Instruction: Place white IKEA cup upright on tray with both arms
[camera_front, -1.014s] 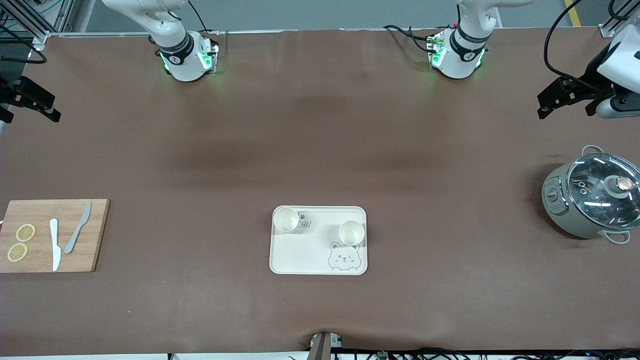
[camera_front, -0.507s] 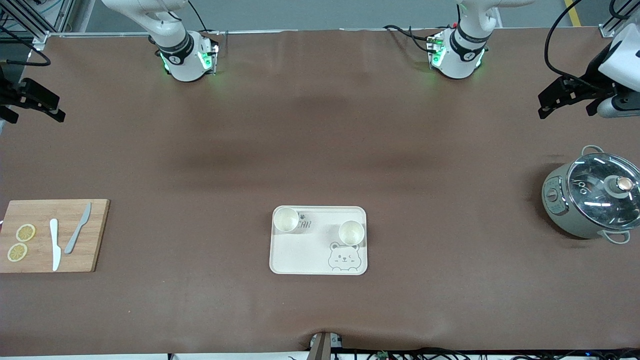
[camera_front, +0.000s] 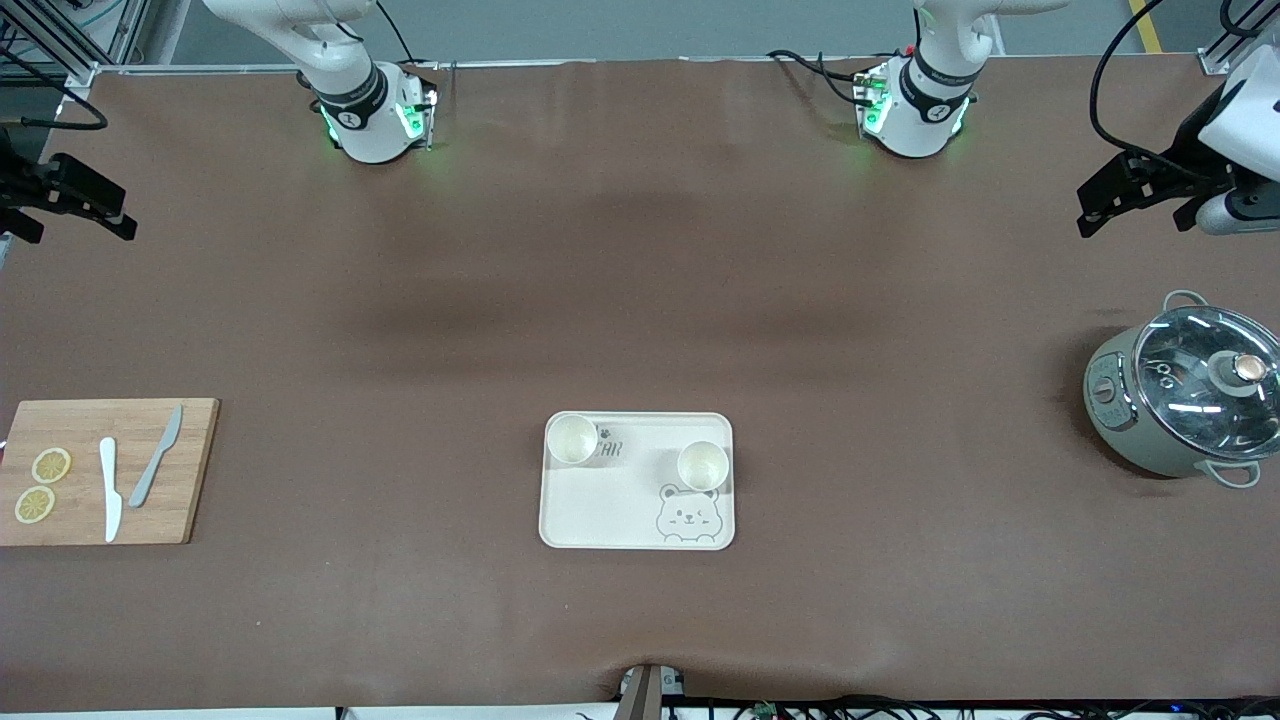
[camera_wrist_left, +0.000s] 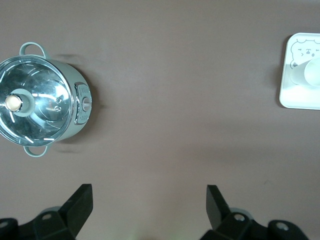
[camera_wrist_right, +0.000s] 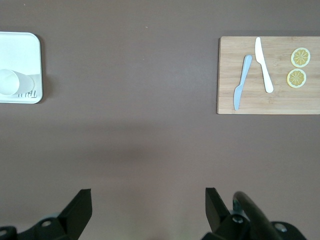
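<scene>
The cream tray (camera_front: 620, 505) with a bear face lies on the brown table, near the front camera at mid-table. Two white cups stand upright on it: one (camera_front: 572, 439) at the corner toward the right arm's end, one (camera_front: 703, 464) toward the left arm's end. The tray's edge shows in the left wrist view (camera_wrist_left: 295, 102) and the right wrist view (camera_wrist_right: 27, 50). My left gripper (camera_front: 1120, 205) is open and empty, up over the table's left-arm end. My right gripper (camera_front: 85, 205) is open and empty, up over the right-arm end. Both grippers' open jaws show in their wrist views, left (camera_wrist_left: 149, 200) and right (camera_wrist_right: 148, 202).
A wooden cutting board (camera_front: 195, 470) with two knives and two lemon slices lies at the right arm's end. A grey pot with a glass lid (camera_front: 1185, 395) stands at the left arm's end, also in the left wrist view (camera_wrist_left: 42, 102). The board shows in the right wrist view (camera_wrist_right: 280, 102).
The right gripper has shifted slightly inward over the table's end. The left gripper has barely moved. The cups and tray have not moved.
</scene>
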